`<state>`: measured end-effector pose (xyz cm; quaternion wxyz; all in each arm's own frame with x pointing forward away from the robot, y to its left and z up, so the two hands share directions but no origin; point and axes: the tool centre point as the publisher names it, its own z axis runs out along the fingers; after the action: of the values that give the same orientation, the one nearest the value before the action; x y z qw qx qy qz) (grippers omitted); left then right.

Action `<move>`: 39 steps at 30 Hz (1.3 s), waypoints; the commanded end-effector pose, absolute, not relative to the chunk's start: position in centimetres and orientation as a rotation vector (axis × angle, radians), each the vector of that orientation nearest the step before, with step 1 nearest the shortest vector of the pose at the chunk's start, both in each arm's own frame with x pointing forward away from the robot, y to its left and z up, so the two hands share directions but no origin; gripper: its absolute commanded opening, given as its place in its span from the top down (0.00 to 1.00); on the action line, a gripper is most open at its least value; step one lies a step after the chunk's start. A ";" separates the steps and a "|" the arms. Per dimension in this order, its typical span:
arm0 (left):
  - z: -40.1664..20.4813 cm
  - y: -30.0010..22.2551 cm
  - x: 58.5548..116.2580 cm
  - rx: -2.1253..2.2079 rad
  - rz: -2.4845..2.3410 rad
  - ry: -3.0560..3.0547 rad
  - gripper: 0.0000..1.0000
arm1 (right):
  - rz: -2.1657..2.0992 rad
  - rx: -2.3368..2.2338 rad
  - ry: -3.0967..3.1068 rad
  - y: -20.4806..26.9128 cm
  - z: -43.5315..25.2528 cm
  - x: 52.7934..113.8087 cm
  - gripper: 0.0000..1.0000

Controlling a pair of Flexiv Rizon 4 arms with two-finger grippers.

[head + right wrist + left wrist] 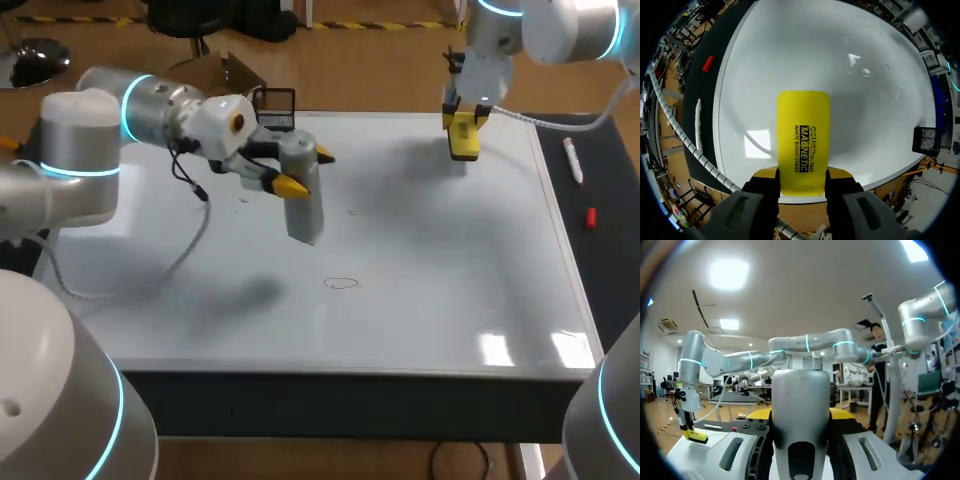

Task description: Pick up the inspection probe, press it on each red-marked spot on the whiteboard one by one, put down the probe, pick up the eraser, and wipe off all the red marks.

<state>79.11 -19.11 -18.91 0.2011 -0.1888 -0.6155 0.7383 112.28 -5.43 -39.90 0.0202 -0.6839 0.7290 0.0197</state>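
Observation:
My left gripper (306,170) is shut on the grey cylindrical probe (303,205), held above the left middle of the whiteboard (430,270). In the left wrist view the probe (800,405) fills the gap between the yellow-tipped fingers. My right gripper (463,122) is shut on the yellow eraser (463,140), which hangs over the board's far right part. The right wrist view shows the eraser (803,135) clamped between the fingers, above the whiteboard (815,55). A faint red oval mark (341,283) lies mid-board, and a tiny mark (352,211) sits further back.
A white marker pen (573,160) and a small red cap (591,218) lie on the dark strip right of the board. A black mesh basket (275,108) stands at the board's far edge, behind the left gripper.

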 end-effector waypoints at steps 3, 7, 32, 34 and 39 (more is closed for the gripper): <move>-20.5 -20.3 78.1 -0.544 2.041 -1.680 1.00 | 0.058 -2.127 2.261 -5.5 -39.8 112.4 1.00; -21.4 -20.6 77.3 -0.574 2.031 -1.653 1.00 | 0.058 -2.127 2.261 -5.5 -39.8 112.4 1.00; -27.6 -24.2 75.3 -0.633 1.949 -1.544 1.00 | 0.058 -2.127 2.261 -5.5 -39.8 112.4 1.00; -27.9 -24.3 75.5 -0.637 1.947 -1.552 1.00 | 0.058 -2.127 2.261 -5.5 -39.8 112.4 1.00; -28.5 -24.2 75.8 -0.648 1.932 -1.577 1.00 | 0.058 -2.127 2.261 -5.5 -39.8 112.4 1.00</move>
<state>75.40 -24.18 -28.14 0.2752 -0.2387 -0.5888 0.7215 112.28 -5.44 -39.90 0.0204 -0.6839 0.7290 0.0195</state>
